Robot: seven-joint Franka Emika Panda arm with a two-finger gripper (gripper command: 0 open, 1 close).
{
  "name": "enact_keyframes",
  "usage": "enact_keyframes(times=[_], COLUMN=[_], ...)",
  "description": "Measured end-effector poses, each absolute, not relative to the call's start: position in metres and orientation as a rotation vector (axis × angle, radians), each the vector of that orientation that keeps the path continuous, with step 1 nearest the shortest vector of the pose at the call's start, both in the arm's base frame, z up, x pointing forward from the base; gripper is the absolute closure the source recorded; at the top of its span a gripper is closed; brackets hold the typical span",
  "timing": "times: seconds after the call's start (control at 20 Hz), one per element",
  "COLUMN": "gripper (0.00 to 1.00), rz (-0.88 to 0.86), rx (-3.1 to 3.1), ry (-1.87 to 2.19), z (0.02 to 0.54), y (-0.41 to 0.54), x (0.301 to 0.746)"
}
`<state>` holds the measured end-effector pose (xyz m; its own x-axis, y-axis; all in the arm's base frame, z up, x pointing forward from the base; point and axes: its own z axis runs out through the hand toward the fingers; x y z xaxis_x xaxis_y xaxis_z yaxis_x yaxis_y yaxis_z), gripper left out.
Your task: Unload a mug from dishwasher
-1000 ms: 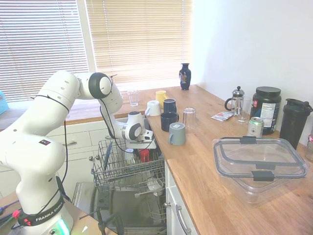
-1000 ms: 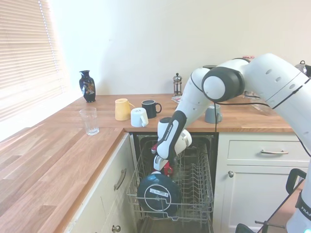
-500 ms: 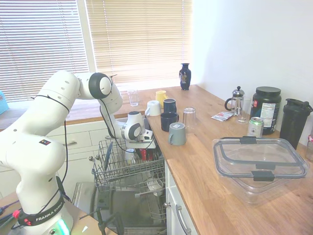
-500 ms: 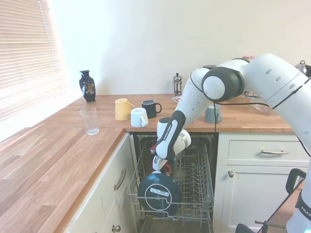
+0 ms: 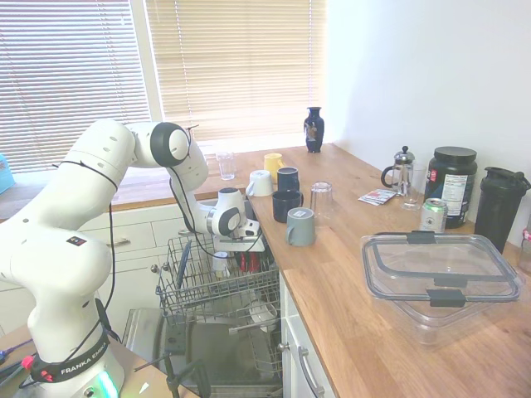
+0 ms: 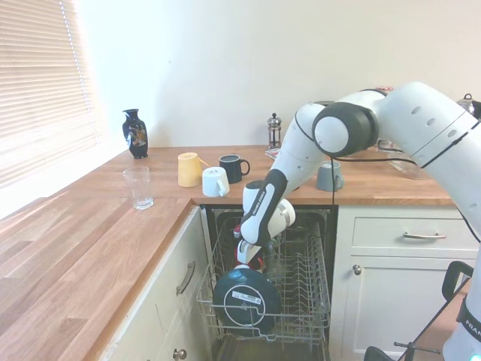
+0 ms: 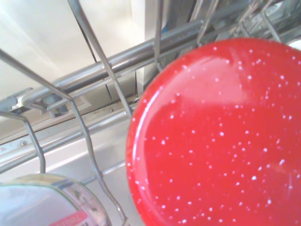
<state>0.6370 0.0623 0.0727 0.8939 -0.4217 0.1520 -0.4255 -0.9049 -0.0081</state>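
The mug point(image 7: 216, 136) is glossy red with white speckles and fills much of the wrist view from close by. It sits in the dishwasher's grey wire rack point(image 5: 207, 290), near the rack's counter side. Only slivers of the mug point(image 5: 250, 263) show below the hand in the first exterior view, and a red edge of the mug point(image 6: 258, 262) shows in the second. My gripper point(image 6: 251, 257) points down into the rack point(image 6: 301, 293), right over the mug. From the other side, the gripper point(image 5: 242, 254) hides most of the mug. The hand blocks any view of its grip.
A round dark blue dish point(image 6: 244, 299) stands on edge at the rack's front. A small white cup with a label point(image 7: 47, 202) sits beside the mug. Grey point(image 5: 300, 225), navy point(image 5: 286, 203), white point(image 5: 259, 182) and yellow point(image 5: 273, 164) mugs and a glass point(image 5: 321, 199) stand on the wooden counter; a clear lidded box point(image 5: 440, 278) lies nearer.
The gripper has stayed at about the same height in the rack, over the red mug. The mug has not moved.
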Motion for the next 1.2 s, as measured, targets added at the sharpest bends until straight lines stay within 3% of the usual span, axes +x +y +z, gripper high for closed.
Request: enact_keyframes(times=[0.85,1.2], gripper=[1.00,1.00], rz=[0.300,0.362], rx=[3.036,3.026], ry=[-0.664,-0.715], z=[0.082,0.145], y=[0.068,0.055], x=[0.614,0.587])
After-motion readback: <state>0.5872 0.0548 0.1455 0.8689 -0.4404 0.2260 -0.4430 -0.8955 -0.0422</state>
